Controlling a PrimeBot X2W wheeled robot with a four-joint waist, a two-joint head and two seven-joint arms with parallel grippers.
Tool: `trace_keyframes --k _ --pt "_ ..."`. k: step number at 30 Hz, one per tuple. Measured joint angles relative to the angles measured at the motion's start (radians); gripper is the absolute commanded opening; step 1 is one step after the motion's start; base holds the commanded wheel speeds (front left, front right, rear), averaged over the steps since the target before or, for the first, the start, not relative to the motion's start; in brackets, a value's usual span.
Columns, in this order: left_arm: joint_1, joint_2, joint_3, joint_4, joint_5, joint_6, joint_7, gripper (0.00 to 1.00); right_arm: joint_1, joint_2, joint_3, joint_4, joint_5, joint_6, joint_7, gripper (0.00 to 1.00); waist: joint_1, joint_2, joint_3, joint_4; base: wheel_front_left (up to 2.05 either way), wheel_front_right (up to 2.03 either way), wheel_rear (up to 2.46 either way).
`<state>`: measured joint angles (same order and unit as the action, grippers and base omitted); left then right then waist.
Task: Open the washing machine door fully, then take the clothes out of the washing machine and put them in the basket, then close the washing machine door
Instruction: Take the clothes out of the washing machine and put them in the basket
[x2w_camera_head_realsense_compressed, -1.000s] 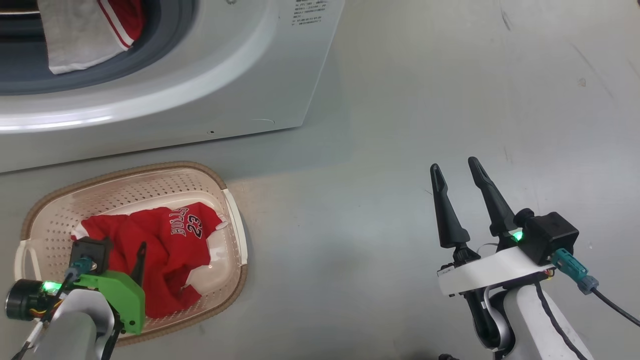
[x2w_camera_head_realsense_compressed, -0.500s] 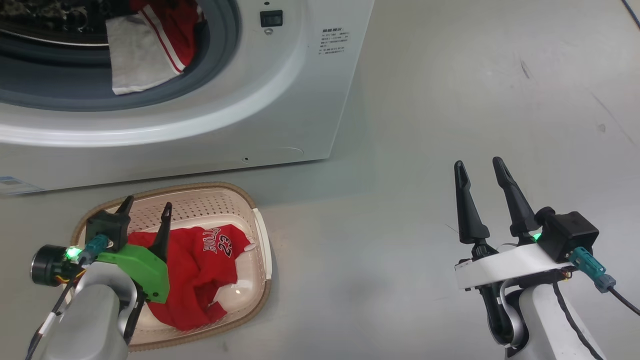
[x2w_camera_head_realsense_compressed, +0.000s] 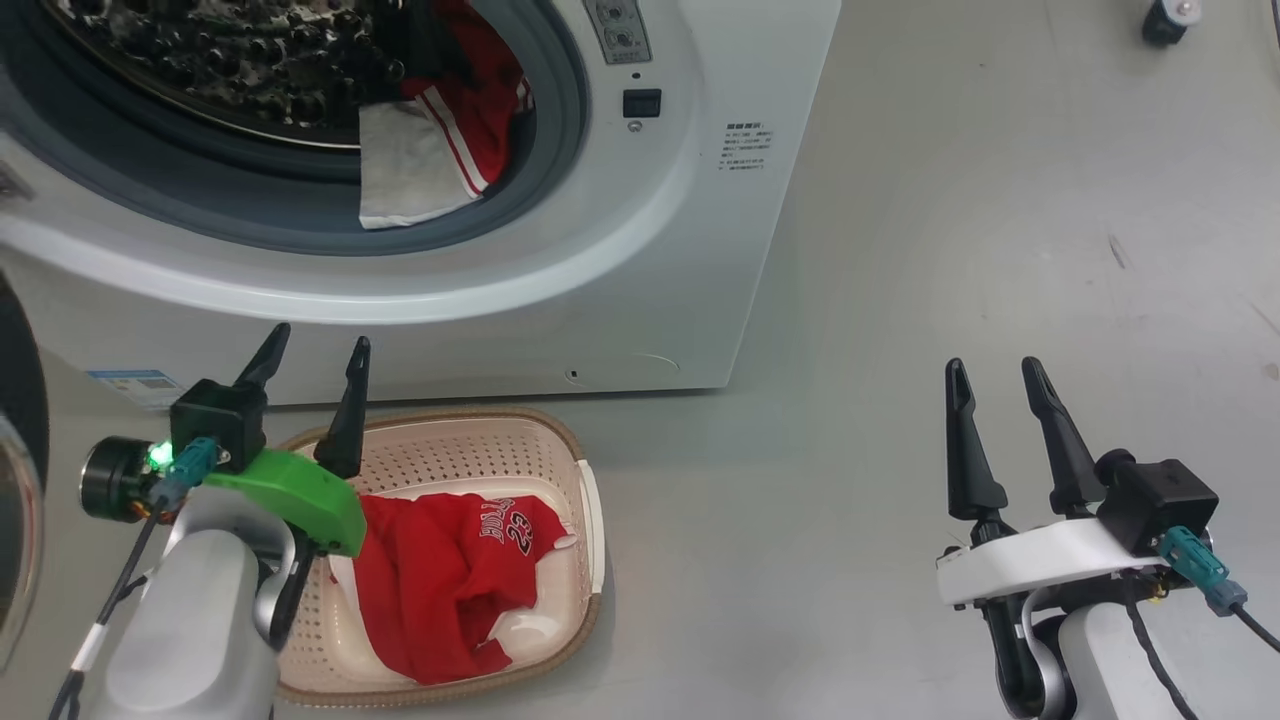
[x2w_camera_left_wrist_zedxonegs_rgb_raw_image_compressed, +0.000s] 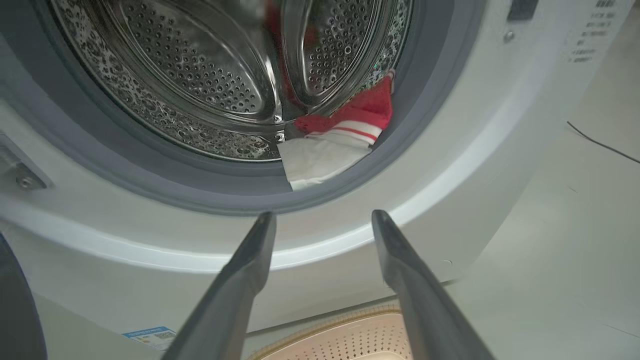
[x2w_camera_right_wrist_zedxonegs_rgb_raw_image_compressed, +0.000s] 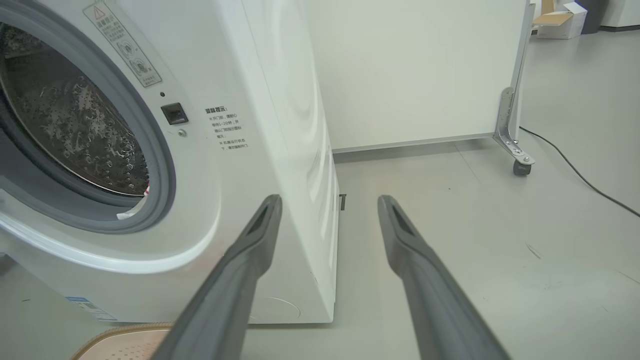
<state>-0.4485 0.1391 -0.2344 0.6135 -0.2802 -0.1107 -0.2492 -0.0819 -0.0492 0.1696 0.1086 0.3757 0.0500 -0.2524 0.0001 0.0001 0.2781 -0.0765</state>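
The washing machine (x2w_camera_head_realsense_compressed: 650, 250) stands open, its door (x2w_camera_head_realsense_compressed: 18, 420) swung out at the far left edge. Red and white clothes (x2w_camera_head_realsense_compressed: 440, 140) hang over the grey gasket at the drum's lower right, also clothes (x2w_camera_left_wrist_zedxonegs_rgb_raw_image_compressed: 340, 135) in the left wrist view. The cream basket (x2w_camera_head_realsense_compressed: 450, 412) sits on the floor before the machine with a red jersey (x2w_camera_head_realsense_compressed: 450, 570) inside. My left gripper (x2w_camera_head_realsense_compressed: 320, 340) is open and empty above the basket's back left rim, pointing at the drum (x2w_camera_left_wrist_zedxonegs_rgb_raw_image_compressed: 200, 75). Out over the floor at the right, my right gripper (x2w_camera_head_realsense_compressed: 992, 365) is open and empty.
Grey floor stretches to the right of the machine. A white panel on a castor (x2w_camera_right_wrist_zedxonegs_rgb_raw_image_compressed: 520, 165) stands behind it, with a black cable (x2w_camera_right_wrist_zedxonegs_rgb_raw_image_compressed: 575, 170) running along the floor. The basket rim (x2w_camera_right_wrist_zedxonegs_rgb_raw_image_compressed: 125, 332) lies close to the machine's front.
The head camera has tilted up, showing more of the drum. My left gripper has risen from the jersey in the basket and now points at the machine's opening. The right gripper has risen slightly.
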Motion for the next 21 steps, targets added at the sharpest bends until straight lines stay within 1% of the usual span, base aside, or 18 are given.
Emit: trace_keyframes --k 4,10,21 --pt "0.023 -0.006 0.026 -0.065 -0.006 0.000 0.000 1.00 0.019 0.000 -0.003 0.002 0.000 0.000 0.000 1.00 0.0000 0.0000 -0.034 0.022 0.00 0.00 0.00" --pt "0.101 -0.020 0.047 -0.130 -0.009 0.001 -0.002 1.00 0.040 0.000 -0.009 0.002 0.000 0.002 0.000 1.00 0.0000 0.0000 -0.077 0.044 0.00 0.00 0.00" --pt "0.197 -0.041 0.073 -0.213 -0.016 0.015 -0.002 1.00 0.074 0.000 -0.018 -0.003 0.000 0.010 0.000 1.00 0.0000 0.0000 -0.115 0.054 0.00 0.00 0.00"
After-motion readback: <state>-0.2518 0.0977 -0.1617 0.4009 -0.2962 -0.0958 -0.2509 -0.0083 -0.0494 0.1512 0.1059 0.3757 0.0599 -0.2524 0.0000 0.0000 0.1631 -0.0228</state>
